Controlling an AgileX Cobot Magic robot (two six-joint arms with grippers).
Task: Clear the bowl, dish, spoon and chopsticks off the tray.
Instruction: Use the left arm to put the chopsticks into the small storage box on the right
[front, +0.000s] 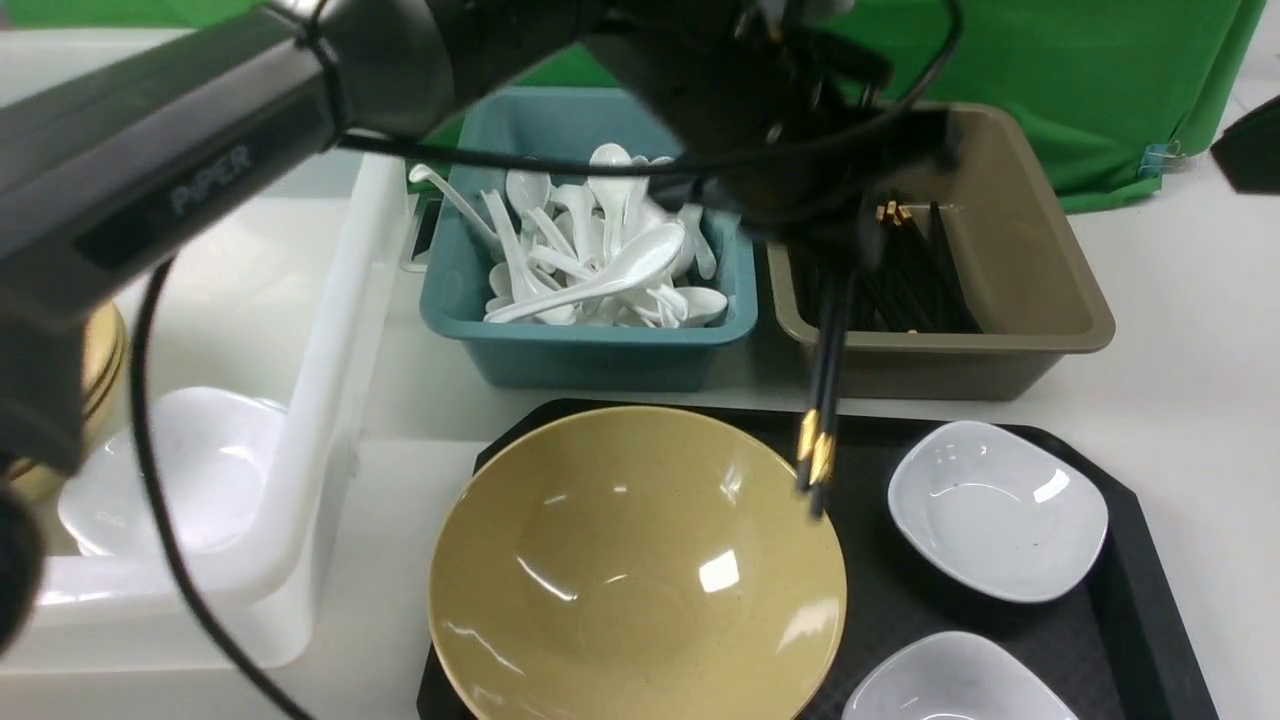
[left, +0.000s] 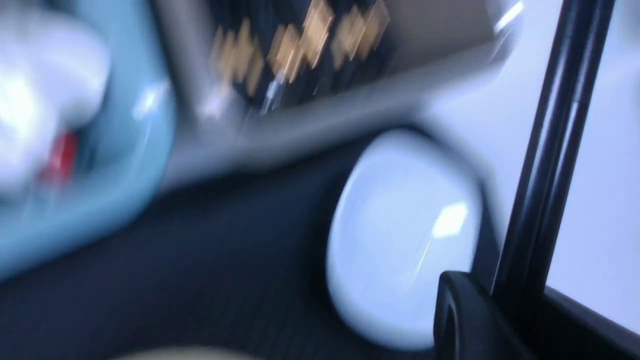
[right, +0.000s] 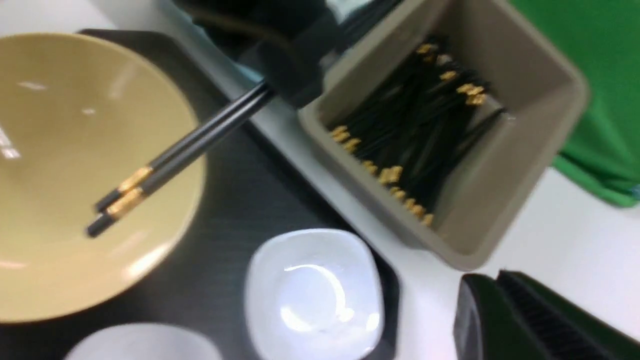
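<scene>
Spreading across the near table, the large black rectangular plastic tray (front: 1140, 590) with its raised rim keeps the used tableware gathered in one place for sorting. On its left part sits the wide, glossy mustard-tan bowl (front: 637, 565), upright and empty, not yet cleared. Just beyond the tray stand two sorting bins. One is a brown plastic tub (front: 1040, 300) holding a heap of black sticks. The other is a blue plastic tub (front: 590, 350) piled with white spoons (front: 600, 250); no spoon shows on the tray itself. Two small white squarish dishes (front: 997, 508) lie on the tray's right part, apart from the bowl. The pair of thin black chopsticks (front: 825, 400) with gold bands hangs tilted in the air, its free ends above the bowl's right edge. Its upper ends are in the left gripper (right: 287, 87), whose fingers are clamped on them near the brown tub's front wall, likely so they can go into that tub. The right gripper (right: 492, 300) hangs aside, fingers together, holding nothing.
</scene>
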